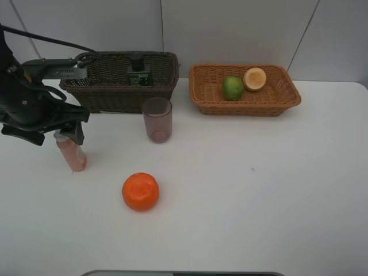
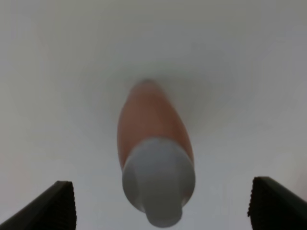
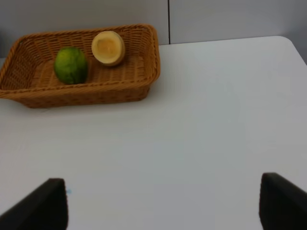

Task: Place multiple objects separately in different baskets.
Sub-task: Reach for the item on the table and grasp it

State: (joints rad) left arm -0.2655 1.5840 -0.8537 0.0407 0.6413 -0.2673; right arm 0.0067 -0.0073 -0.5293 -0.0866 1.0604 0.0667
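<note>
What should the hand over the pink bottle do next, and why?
Probably lower the left gripper a little and close it on the pink bottle. Its jaws are open with the white cap between them, nothing is gripped, and the bottle stands on the table, not yet put away.

Rough woven wicker: dark basket (image 1: pixel 115 98), tan basket (image 1: pixel 247 107) — table (image 1: pixel 259 201) smooth, matt.
</note>
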